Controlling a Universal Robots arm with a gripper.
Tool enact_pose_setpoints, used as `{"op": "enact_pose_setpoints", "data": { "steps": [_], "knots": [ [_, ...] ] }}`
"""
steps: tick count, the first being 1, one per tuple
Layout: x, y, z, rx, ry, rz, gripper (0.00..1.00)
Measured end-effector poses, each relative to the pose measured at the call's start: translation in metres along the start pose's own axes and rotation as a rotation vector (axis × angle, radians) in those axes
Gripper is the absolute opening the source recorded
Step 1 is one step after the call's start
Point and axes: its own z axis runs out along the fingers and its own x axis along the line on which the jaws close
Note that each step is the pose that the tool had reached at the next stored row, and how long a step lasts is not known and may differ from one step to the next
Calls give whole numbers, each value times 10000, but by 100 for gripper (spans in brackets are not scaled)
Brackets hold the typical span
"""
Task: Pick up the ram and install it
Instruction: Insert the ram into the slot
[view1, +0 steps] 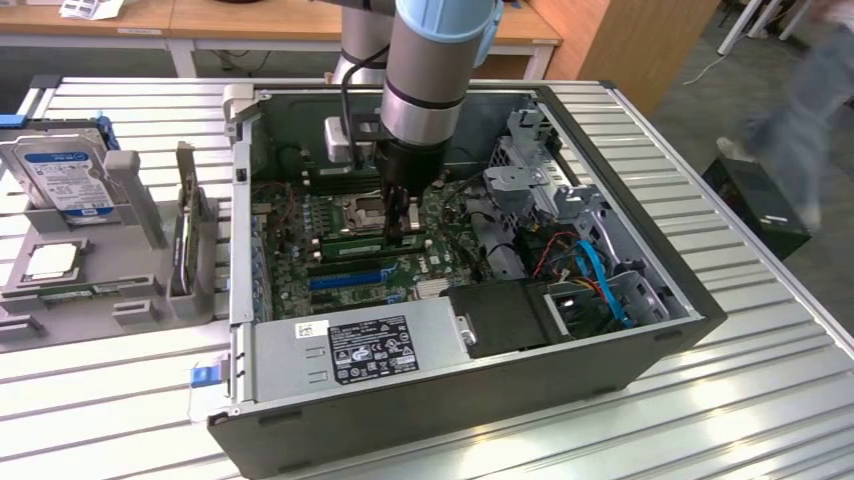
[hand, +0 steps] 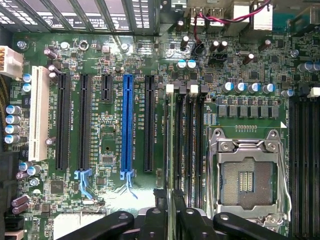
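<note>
Black metal fingers (hand: 192, 222) of the gripper (hand: 172, 220) are seen parted, one on each side of the ram (hand: 171, 145), with a slim gap left on either face, so the stick is released rather than clamped. The ram is stood upright on its edge in a memory slot (hand: 181, 145), just beside the empty processor socket (hand: 248, 175) and between that socket and the long expansion slots. Of those slots, a blue one (hand: 127, 130) is second nearest to the ram, black ones are set on either side of it, and a white one (hand: 39, 115) is placed farthest off. All are carried by the green motherboard (hand: 107, 150).

From the exterior view, the gripper (view1: 402, 238) is seen lowered straight down into the open computer case (view1: 627, 345) by the arm (view1: 427, 70). A grey power supply (view1: 360, 345) is fitted along the near side of the case, and blue cables (view1: 601, 280) are bundled toward the exterior view's right. The case is laid on a ribbed metal table (view1: 747, 400). On the exterior view's left, a grey holder (view1: 134, 300) is set just beside the case, with a hard drive (view1: 64, 175) propped in it.
</note>
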Motion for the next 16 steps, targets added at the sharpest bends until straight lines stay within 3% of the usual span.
{"op": "enact_pose_setpoints", "data": {
  "steps": [16],
  "knots": [
    [-6, 9, -210, 1, -2, 0, 19]
  ]
}}
